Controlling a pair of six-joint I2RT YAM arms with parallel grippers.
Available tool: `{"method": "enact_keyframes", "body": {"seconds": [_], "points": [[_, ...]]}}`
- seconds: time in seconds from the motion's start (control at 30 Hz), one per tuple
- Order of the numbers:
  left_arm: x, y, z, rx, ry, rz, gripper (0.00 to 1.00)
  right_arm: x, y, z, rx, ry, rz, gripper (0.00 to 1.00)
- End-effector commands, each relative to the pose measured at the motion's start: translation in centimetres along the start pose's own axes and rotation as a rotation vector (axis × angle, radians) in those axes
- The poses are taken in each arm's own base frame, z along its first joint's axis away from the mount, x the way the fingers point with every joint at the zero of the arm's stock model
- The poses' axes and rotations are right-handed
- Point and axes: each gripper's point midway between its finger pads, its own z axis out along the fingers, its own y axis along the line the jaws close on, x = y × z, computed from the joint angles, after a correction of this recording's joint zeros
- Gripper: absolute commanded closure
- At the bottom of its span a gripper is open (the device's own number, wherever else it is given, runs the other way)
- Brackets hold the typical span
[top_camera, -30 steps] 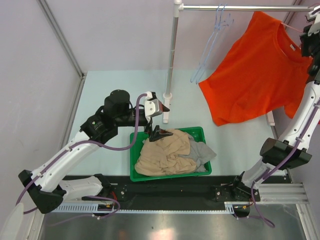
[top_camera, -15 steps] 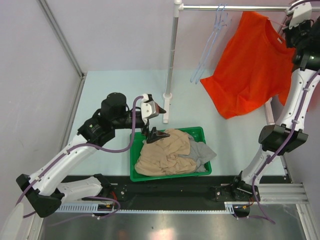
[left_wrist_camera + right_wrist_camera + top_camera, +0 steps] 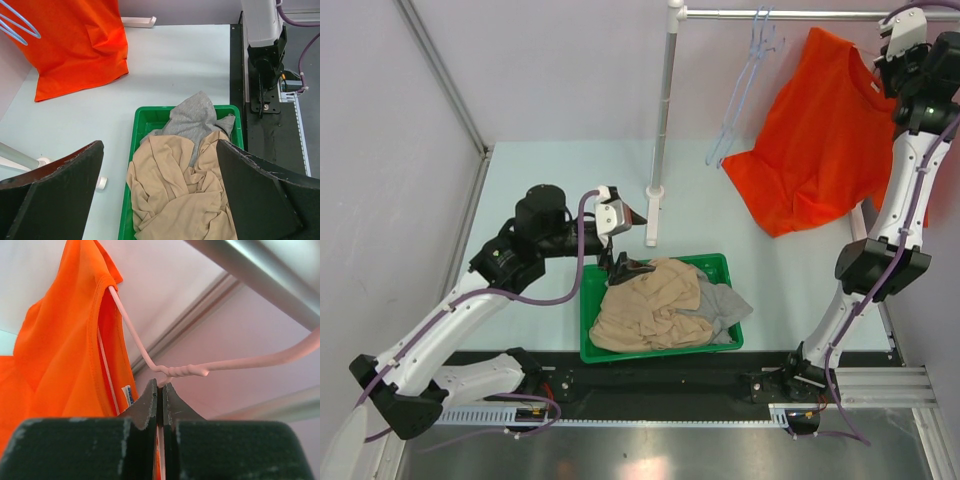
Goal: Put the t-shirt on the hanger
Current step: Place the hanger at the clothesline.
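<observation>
The orange t-shirt (image 3: 820, 140) hangs at the back right, draped on the pale pink hanger (image 3: 131, 329), whose wire runs out of the neck opening. My right gripper (image 3: 160, 386) is shut on the hanger's wire just below its twisted neck. It is held high beside the metal rail (image 3: 800, 15). The hanger's hook curves off to the right, close under the rail (image 3: 260, 275). The shirt's lower hem (image 3: 75, 75) trails onto the table. My left gripper (image 3: 160, 150) stands wide open over the green basket (image 3: 660, 352), holding nothing.
The basket holds a beige garment (image 3: 650, 305) and a grey garment (image 3: 725, 300). Light blue hangers (image 3: 745, 80) hang on the rail left of the t-shirt. The rail's upright pole (image 3: 665, 110) stands on the table behind the basket.
My right arm has swung down and to the left, carrying the hanger and t-shirt closer to the rail. The shirt has shifted left. My left arm drew back slightly, still open.
</observation>
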Motion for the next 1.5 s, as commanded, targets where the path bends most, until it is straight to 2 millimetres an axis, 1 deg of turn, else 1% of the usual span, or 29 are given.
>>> {"method": "enact_keyframes", "body": {"seconds": [0.0, 0.1, 0.27, 0.33, 0.37, 0.43, 0.47, 0.5, 0.53, 0.6, 0.63, 0.7, 0.73, 0.8, 0.83, 0.87, 1.0, 1.07, 1.1, 1.13, 1.17, 1.2, 1.23, 1.27, 1.3, 1.33, 1.37, 1.43, 1.47], "points": [[-0.1, -0.2, -0.9, 0.007, -0.014, -0.019, 0.00, -1.1, -3.5, -1.2, 0.106, -0.039, -0.021, 1.00], [0.3, 0.0, -0.9, 0.002, -0.010, -0.036, 0.00, -0.9, -3.8, -1.6, 0.109, -0.041, -0.015, 1.00], [1.1, 0.7, -1.0, -0.018, 0.004, -0.081, 0.00, 0.1, -4.2, -2.0, 0.121, -0.013, -0.009, 0.99], [1.5, 1.0, -1.0, -0.026, 0.018, -0.112, 0.00, 0.1, -4.0, -2.2, 0.114, -0.009, -0.003, 0.89], [1.8, 1.2, -1.1, -0.035, 0.026, -0.133, 0.00, -0.2, -3.9, -2.6, 0.111, -0.013, 0.001, 0.78], [2.1, 1.7, -1.4, -0.044, 0.030, -0.185, 0.00, -1.1, -3.8, -3.4, 0.109, -0.034, 0.006, 0.70], [2.2, 1.8, -1.6, -0.048, 0.029, -0.203, 0.00, -1.5, -3.7, -3.8, 0.106, -0.044, 0.015, 0.60], [2.4, 2.1, -1.7, -0.052, 0.026, -0.221, 0.00, -2.4, -3.6, -4.8, 0.103, -0.060, 0.014, 0.56], [2.5, 2.5, -2.1, -0.063, 0.020, -0.255, 0.00, -2.9, -3.6, -5.2, 0.103, -0.071, 0.015, 0.49], [2.4, 3.1, -2.4, -0.081, 0.006, -0.278, 0.00, -3.6, -3.2, -6.6, 0.101, -0.086, 0.023, 0.40], [2.5, 3.6, -2.7, -0.095, 0.002, -0.300, 0.00, -4.0, -3.2, -7.1, 0.105, -0.095, 0.023, 0.30], [2.4, 4.1, -3.0, -0.113, -0.006, -0.312, 0.00, -4.6, -3.0, -8.3, 0.107, -0.106, 0.026, 0.23], [2.5, 4.5, -3.3, -0.130, -0.007, -0.326, 0.00, -4.9, -3.0, -8.8, 0.112, -0.112, 0.028, 0.16], [2.6, 4.7, -3.5, -0.144, -0.011, -0.345, 0.00, -5.3, -3.0, -9.6, 0.118, -0.119, 0.042, 0.11], [2.8, 5.1, -3.8, -0.161, -0.014, -0.352, 0.00, -5.9, -3.1, -10.2, 0.126, -0.127, 0.045, 0.04], [2.8, 5.3, -4.0, -0.171, -0.016, -0.358, 0.00, -6.2, -3.2, -10.7, 0.133, -0.133, 0.047, 0.00], [3.6, 6.5, -4.9, -0.228, -0.008, -0.385, 0.00, -7.9, -3.7, -12.7, 0.163, -0.162, 0.056, 0.00], [3.9, 7.1, -5.5, -0.264, -0.002, -0.432, 0.00, -9.2, -3.8, -14.3, 0.173, -0.186, 0.057, 0.00], [3.7, 7.6, -5.8, -0.284, -0.003, -0.440, 0.00, -9.4, -3.3, -14.9, 0.158, -0.182, 0.064, 0.00], [4.0, 8.3, -6.2, -0.314, 0.007, -0.457, 0.00, -10.0, -3.0, -16.0, 0.148, -0.193, 0.064, 0.00], [4.6, 8.4, -6.5, -0.328, 0.035, -0.496, 0.00, -10.3, -1.8, -16.3, 0.105, -0.199, 0.067, 0.00], [4.3, 9.4, -7.2, -0.362, 0.041, -0.503, 0.00, -9.8, -0.4, -16.7, 0.061, -0.168, 0.084, 0.00], [5.2, 10.0, -7.2, -0.368, 0.074, -0.543, 0.00, -10.2, 0.7, -17.8, 0.031, -0.169, 0.086, 0.00], [5.4, 10.1, -7.6, -0.376, 0.106, -0.573, 0.00, -9.2, 3.8, -17.7, -0.062, -0.121, 0.111, 0.00], [6.3, 10.9, -8.2, -0.416, 0.133, -0.612, 0.00, -8.7, 5.8, -17.7, -0.119, -0.096, 0.120, 0.00], [7.6, 11.7, -8.2, -0.433, 0.166, -0.655, 0.00, -8.2, 7.7, -18.0, -0.165, -0.066, 0.124, 0.00], [8.2, 11.7, -8.7, -0.442, 0.188, -0.680, 0.00, -7.1, 11.8, -18.3, -0.275, -0.017, 0.148, 0.00], [9.4, 12.6, -9.9, -0.484, 0.204, -0.717, 0.00, -5.7, 16.1, -18.9, -0.392, 0.036, 0.179, 0.00], [10.2, 12.9, -10.3, -0.501, 0.230, -0.710, 0.00, -5.5, 18.1, -19.8, -0.439, 0.052, 0.210, 0.01]]}}
